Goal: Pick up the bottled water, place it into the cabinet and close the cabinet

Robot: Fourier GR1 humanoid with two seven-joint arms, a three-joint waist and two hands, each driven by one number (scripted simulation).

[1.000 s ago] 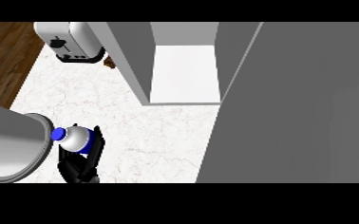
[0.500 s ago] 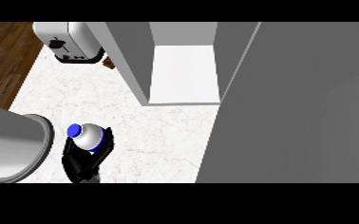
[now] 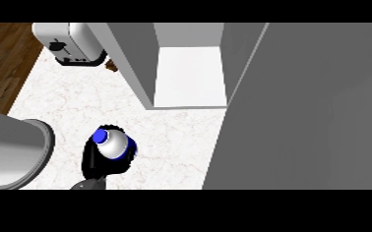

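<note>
One hand (image 3: 102,161), the left, curled around the bottled water (image 3: 114,145) over the bench (image 3: 167,137); bottle upright, blue cap up; open cabinet (image 3: 189,73) well apart.

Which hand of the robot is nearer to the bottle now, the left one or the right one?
Left. The left hand has its fingers curled round the bottle, holding it over the counter. The right hand does not show in this view, so its place cannot be told.

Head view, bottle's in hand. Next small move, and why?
Probably carry the blue-capped white water bottle up and to the right, toward the open grey cabinet's white shelf. The black left hand is curled round it over the white marble counter, short of the opening, and the door stands open.
</note>
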